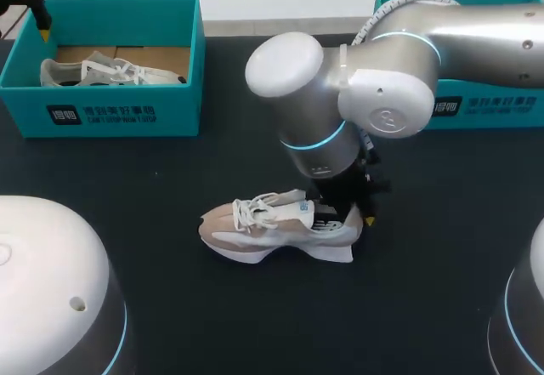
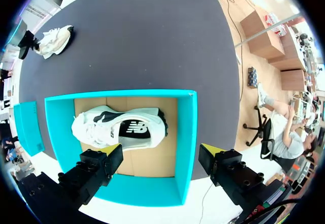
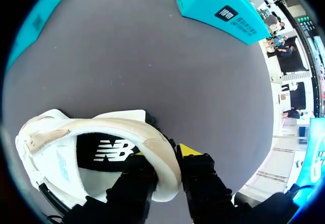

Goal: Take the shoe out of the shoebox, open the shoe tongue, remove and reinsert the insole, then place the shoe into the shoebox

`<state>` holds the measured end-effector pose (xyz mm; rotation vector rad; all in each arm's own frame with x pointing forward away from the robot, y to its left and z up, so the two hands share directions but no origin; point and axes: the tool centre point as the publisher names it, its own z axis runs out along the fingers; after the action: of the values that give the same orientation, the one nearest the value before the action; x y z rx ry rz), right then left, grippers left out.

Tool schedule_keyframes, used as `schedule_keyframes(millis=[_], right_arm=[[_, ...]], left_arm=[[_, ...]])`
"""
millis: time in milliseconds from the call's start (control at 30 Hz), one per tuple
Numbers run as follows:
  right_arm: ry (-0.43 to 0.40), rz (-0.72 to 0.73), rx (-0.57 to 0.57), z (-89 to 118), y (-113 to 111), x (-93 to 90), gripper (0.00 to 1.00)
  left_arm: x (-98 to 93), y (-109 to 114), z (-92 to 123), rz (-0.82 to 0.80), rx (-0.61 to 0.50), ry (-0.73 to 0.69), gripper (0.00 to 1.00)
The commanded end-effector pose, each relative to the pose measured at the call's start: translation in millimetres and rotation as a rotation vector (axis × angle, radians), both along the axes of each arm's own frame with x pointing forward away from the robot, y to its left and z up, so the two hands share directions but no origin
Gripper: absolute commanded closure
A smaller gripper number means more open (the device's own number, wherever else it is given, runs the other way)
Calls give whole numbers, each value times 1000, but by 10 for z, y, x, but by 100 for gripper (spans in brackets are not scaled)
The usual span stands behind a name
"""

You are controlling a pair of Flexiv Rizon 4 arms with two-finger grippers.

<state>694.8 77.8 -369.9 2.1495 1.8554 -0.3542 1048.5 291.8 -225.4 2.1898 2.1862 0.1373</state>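
Observation:
A beige and white shoe [image 1: 272,226] stands upright on the dark table, toe to the left. My right gripper [image 1: 355,215] is at its heel. In the right wrist view the right gripper [image 3: 163,153] straddles the heel collar of the shoe [image 3: 91,132], one finger inside and one outside, both against it. A second white shoe [image 1: 102,71] lies in the teal shoebox [image 1: 119,111] at the back left. My left gripper [image 2: 160,153] hangs open above that shoebox [image 2: 185,142], holding nothing, with the boxed shoe [image 2: 122,127] beneath it.
Another teal shoebox [image 1: 484,107] stands at the back right, partly hidden by my right arm [image 1: 374,94]. Bare dark table lies in front of the shoe and between the two boxes.

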Motion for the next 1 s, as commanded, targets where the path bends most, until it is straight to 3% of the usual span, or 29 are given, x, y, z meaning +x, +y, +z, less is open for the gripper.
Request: schedule_keyframes(millis=[33, 300, 500, 700, 1000], right_arm=[[-11, -2, 3, 38, 0, -22, 0], [-43, 80, 94, 620, 46, -127, 0], [-57, 234, 145, 992, 38, -104, 0], [-39, 617, 205, 1115, 128, -109, 0], [18, 1158, 138, 1123, 276, -139, 0]], left_arm=[[-17, 0, 2, -1, 1, -3, 0], [-17, 0, 2, -1, 1, -3, 0], [-17, 0, 2, -1, 1, -3, 0], [-17, 0, 2, -1, 1, -3, 0], [-17, 0, 2, -1, 1, -3, 0]])
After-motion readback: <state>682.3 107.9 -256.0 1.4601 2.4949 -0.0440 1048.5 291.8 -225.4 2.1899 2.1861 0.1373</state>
